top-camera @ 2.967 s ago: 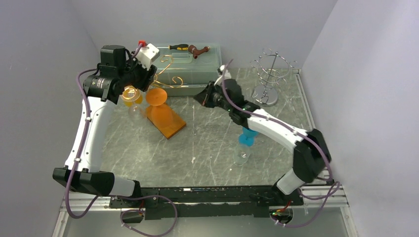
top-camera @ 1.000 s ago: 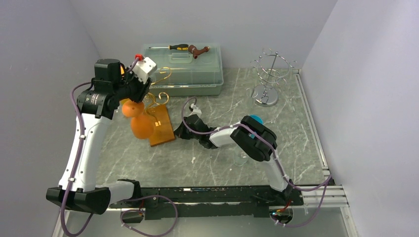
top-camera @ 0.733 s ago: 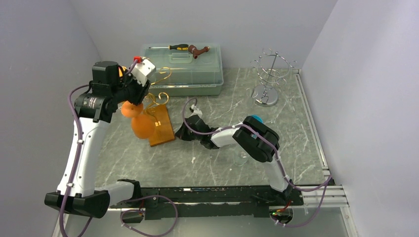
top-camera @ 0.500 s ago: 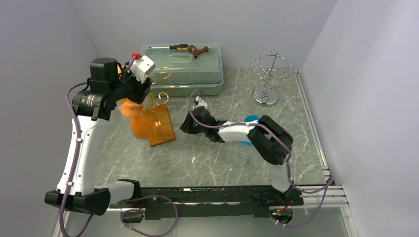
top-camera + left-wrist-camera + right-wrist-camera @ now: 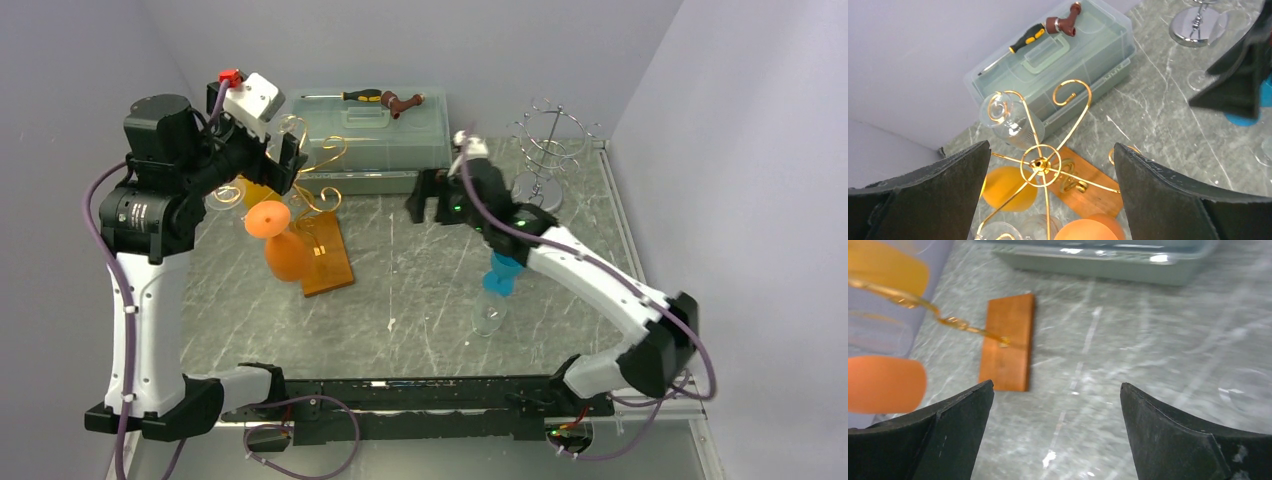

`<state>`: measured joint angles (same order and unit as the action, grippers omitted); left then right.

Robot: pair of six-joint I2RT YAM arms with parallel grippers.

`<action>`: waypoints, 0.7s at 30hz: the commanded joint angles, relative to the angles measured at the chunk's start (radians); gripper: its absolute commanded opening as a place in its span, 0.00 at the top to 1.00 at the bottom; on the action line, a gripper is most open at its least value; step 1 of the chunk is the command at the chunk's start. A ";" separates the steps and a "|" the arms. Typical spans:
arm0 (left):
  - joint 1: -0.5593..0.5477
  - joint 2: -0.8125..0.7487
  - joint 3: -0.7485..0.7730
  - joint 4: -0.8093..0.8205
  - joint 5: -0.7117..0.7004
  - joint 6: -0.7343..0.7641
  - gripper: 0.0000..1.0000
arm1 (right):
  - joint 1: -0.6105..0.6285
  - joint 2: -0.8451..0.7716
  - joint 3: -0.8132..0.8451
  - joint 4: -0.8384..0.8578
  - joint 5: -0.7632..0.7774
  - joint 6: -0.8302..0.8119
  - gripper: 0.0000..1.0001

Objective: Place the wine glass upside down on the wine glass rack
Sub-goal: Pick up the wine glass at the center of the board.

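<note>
The left gripper (image 5: 284,160) is raised above the far-left part of the marble table (image 5: 420,300). Its jaws are spread wide and grasp nothing. In the left wrist view both fingers (image 5: 933,195) stand well apart, with the gold wire wine glass rack (image 5: 1039,164) straight below them.

The rack rises from a wooden base (image 5: 330,268). The orange wine glass (image 5: 286,256) hangs upside down on the rack's near-left side, foot up at the wire arms and bowl down. It is clear of the gripper. A yellow glass (image 5: 258,192) hangs on the rack's left side, and a clear glass (image 5: 1007,119) hangs on its far side.

Just beyond the rack, against the far wall, sits a translucent plastic toolbox (image 5: 385,135). A screwdriver (image 5: 358,96) with a black and yellow handle lies on its lid, and a small brown tool (image 5: 403,100) lies just to the right of it.

To the right of the rack, the right gripper (image 5: 428,203) is raised over the middle of the table, near the toolbox's near-right corner. Its jaws are also fully released and empty. Its wrist view shows only bare marble and the wooden base between the fingers (image 5: 1193,440).

Nearer, under the right forearm, stands a blue wine glass (image 5: 500,275), with a clear wine glass (image 5: 488,318) just beside it on the near side. A chrome wire rack (image 5: 545,150) stands in the far-right corner, well apart from the rest.
</note>
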<state>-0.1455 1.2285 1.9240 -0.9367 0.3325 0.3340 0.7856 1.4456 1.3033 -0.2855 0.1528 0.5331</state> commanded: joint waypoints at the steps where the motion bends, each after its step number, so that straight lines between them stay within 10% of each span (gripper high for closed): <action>1: -0.002 -0.009 0.000 -0.075 0.051 -0.025 0.00 | -0.098 -0.163 -0.005 -0.277 0.081 -0.090 0.00; 10: -0.003 0.021 0.026 -0.167 0.124 -0.050 0.01 | -0.200 -0.239 0.059 -0.448 0.182 -0.150 0.27; 21: -0.003 0.020 0.033 -0.194 0.141 -0.041 0.00 | -0.191 -0.248 0.094 -0.550 0.108 -0.170 0.25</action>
<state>-0.1455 1.2495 1.9202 -1.1126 0.4366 0.3153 0.5884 1.1904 1.3239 -0.7940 0.3000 0.3920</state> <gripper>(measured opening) 0.994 0.759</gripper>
